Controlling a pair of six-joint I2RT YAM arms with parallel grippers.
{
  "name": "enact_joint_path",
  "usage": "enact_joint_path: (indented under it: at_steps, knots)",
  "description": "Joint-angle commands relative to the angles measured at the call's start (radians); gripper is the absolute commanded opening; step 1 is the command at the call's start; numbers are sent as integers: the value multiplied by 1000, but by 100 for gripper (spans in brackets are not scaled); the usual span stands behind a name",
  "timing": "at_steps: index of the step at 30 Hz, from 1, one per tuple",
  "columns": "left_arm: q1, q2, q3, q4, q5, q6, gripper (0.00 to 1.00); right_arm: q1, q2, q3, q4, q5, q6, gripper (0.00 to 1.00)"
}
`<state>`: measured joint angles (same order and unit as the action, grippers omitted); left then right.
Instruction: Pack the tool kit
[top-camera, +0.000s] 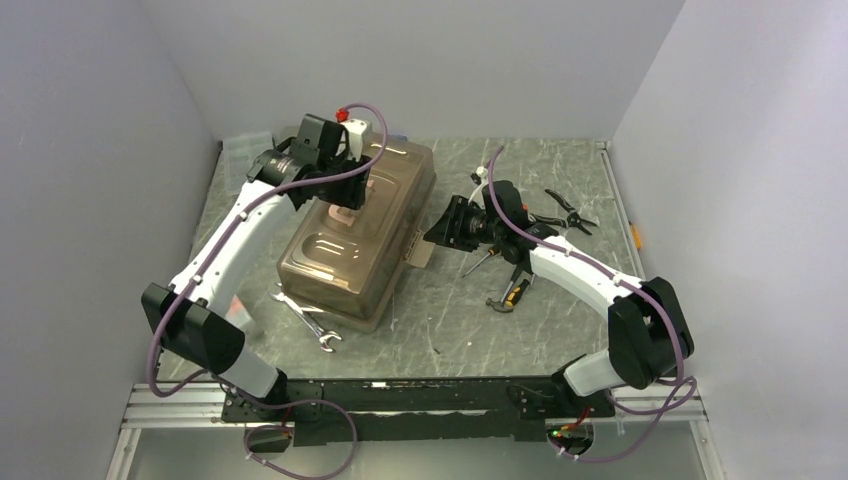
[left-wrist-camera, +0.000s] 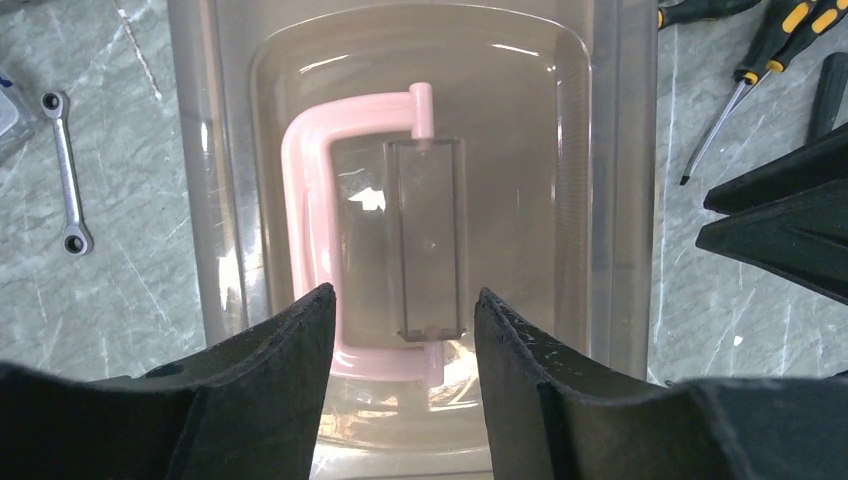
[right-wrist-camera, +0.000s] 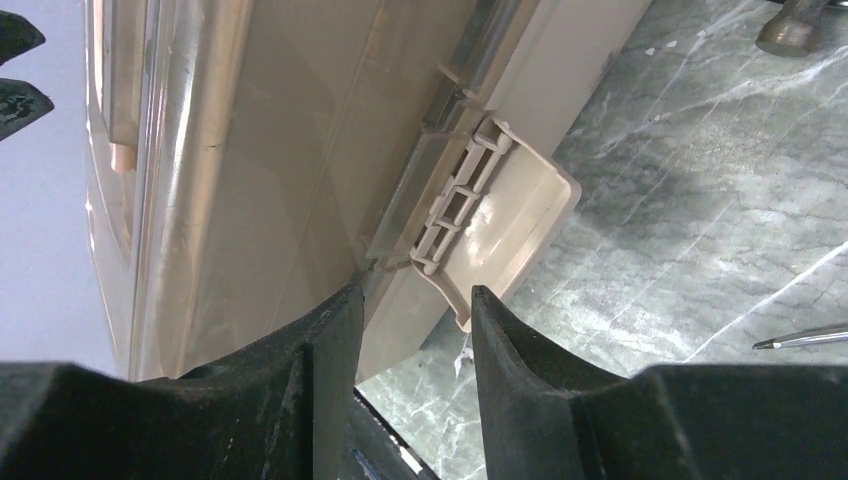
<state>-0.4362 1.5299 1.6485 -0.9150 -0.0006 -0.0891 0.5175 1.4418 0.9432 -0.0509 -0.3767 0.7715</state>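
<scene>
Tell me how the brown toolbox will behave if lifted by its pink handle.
Probably stiff: the toolbox looks like hard moulded plastic. Its latch appears flipped open, so the lid may lift instead of the box. The pink handle lies flat in its recess, likely awkward to grasp.

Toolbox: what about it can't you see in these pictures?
- Contents: top view and left wrist view; the smoky lid of the toolbox is shut and glary, only the pink handle shows.
- Latch: right wrist view; its lower corner sits behind the right gripper, so contact is unclear.
- Hammer: top view; half hidden by the right arm.
</scene>
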Motion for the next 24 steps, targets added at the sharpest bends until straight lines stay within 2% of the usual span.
enact_joint_path:
  at_steps: [1, 7, 10, 13, 15, 18, 21, 24]
  knots:
    - [-15, 34, 46, -16, 19, 26, 57, -6, -32, 23, 47, -5, 5, 47]
    - [-15, 102, 64, -37, 39, 23, 58, -15, -49, 26, 35, 2, -6, 47]
    - [-15, 148, 79, -72, 5, 0, 56, -23, -63, 18, 33, 3, -8, 47]
    - [-12, 186, 89, -95, 14, -16, 40, -30, -72, 13, 33, 1, -7, 47]
    - [-3, 206, 104, -123, 45, -27, 22, -35, -73, 14, 30, -2, -9, 47]
    - [15, 216, 121, -161, 72, -32, 8, -45, -70, 21, 28, -12, -11, 47]
    - [38, 198, 125, -177, 112, -36, 0, -47, -57, 32, 34, -30, -10, 47]
    - [84, 161, 115, -139, 223, -54, 0, -47, -38, 41, 46, -54, 1, 47]
